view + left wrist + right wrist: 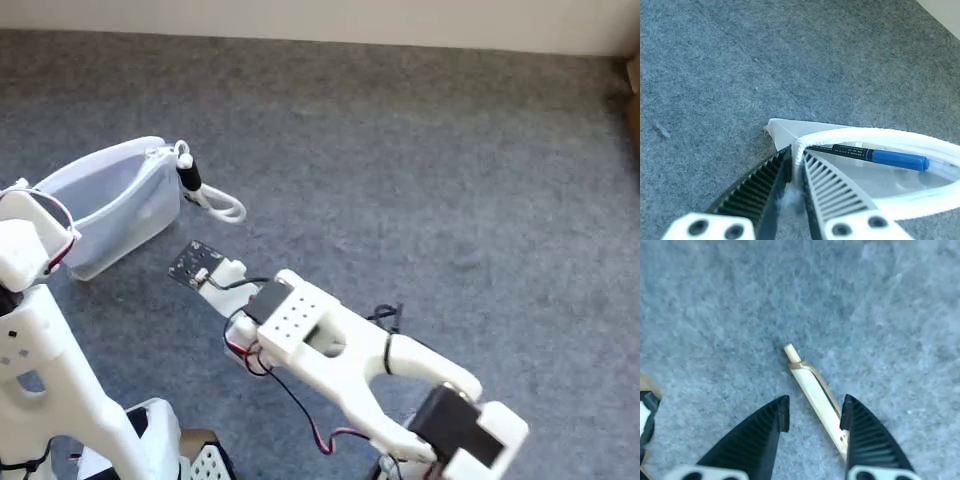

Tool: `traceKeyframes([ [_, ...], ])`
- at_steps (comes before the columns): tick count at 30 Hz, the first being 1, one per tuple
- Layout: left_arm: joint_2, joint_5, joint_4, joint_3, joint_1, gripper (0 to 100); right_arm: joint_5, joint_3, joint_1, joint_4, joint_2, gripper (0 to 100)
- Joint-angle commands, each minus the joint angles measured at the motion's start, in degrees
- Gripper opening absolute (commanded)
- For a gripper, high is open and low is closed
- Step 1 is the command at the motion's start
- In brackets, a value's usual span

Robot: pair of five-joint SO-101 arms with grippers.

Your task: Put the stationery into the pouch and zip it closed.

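A translucent white pouch (112, 202) lies on the grey carpet at the far left, mouth open, with its zipper pull and white cord loop (222, 206) at the right end. My left gripper (795, 151) is shut on the pouch's zipper rim (875, 134). A blue pen (890, 159) lies inside the pouch. My right gripper (815, 403) is open and low over the carpet. A cream pen (812, 388) lies between its fingers, close to one fingertip (846, 405). In the high view the right arm's wrist (200, 265) sits just in front of the pouch.
Grey carpet (450, 170) stretches open to the right and far side. The left arm's body (40, 380) stands at the near left, the right arm's base (460, 430) at the near centre-right. A wall edge runs along the far side.
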Motion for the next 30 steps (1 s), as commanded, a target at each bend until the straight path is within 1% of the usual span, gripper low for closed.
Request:
traceKeyframes([
  [1,-0.6,0.6,-1.0,-0.5,-0.3,1,0.7,-5.3,-1.0,-1.1,2.2,16.3],
  [8,-0.6,0.6,-1.0,-0.5,-0.3,1,0.7,-9.5,-2.4,-1.1,10.6,16.3],
  [15,-0.6,0.6,-1.0,-0.5,-0.3,1,0.7,-12.0,-0.7,-1.1,16.1,16.1],
  [17,-0.6,0.6,-1.0,-0.5,-0.3,1,0.7,-11.9,0.0,-1.1,16.2,12.9],
  [21,-0.6,0.6,-1.0,-0.5,-0.3,1,0.7,-11.7,0.7,-1.1,16.4,0.2],
  [27,-0.6,0.6,-1.0,-0.5,-0.2,1,0.7,-11.6,3.2,0.0,16.0,0.5],
  [30,-0.6,0.6,-1.0,-0.5,-0.2,1,0.7,-12.0,4.9,5.0,16.0,0.5],
])
